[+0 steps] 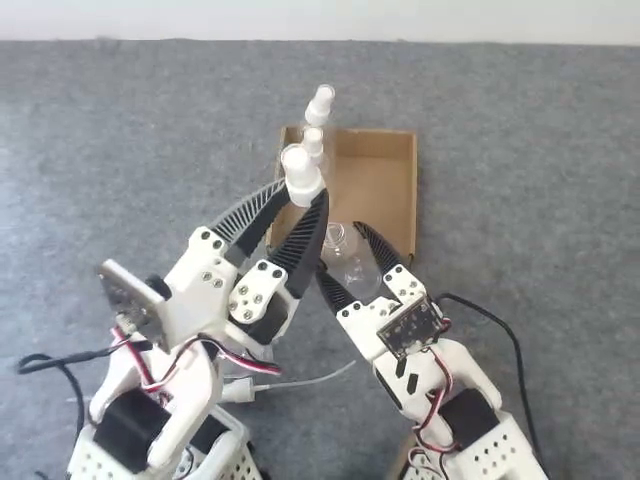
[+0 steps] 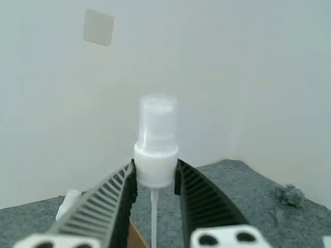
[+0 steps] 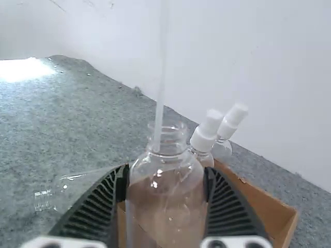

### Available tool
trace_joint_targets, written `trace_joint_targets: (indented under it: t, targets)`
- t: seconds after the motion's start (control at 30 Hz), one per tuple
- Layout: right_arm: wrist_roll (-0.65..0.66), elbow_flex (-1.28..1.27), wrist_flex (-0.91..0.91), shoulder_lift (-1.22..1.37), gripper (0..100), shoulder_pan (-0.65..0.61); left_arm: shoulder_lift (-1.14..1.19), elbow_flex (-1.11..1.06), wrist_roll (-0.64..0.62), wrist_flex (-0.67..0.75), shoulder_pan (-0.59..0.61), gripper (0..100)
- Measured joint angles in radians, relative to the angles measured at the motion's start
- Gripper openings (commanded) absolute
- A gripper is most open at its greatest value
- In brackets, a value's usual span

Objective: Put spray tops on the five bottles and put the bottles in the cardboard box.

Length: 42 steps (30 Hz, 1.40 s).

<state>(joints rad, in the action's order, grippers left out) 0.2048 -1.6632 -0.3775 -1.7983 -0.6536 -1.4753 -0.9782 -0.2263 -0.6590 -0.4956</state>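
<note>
A: Entry one, left side?
B: Spray top is being clamped by the left gripper, with its tube being dangled at the uncapped bottle's mouth.
A: Entry two, right?
B: The uncapped bottle is being clasped by the right gripper, at 5 o'clock of the spray top. Cardboard box is being listed at 12 o'clock, with two capped bottles being housed in its 10 o'clock corner.

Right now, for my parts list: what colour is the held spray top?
The spray top is white with a clear cap; left wrist view shows it best.

Your grey carpeted table carries the cardboard box toward twelve o'clock and a loose spray top near six o'clock.
</note>
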Motion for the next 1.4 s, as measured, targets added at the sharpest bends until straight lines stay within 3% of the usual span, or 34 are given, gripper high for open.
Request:
trace_joint_targets:
  t: [1.4]
  targets:
    - [0.006,0.0,0.0,0.0,4.8,0.0,-0.029,-0.034,0.034,0.058,0.055,1]
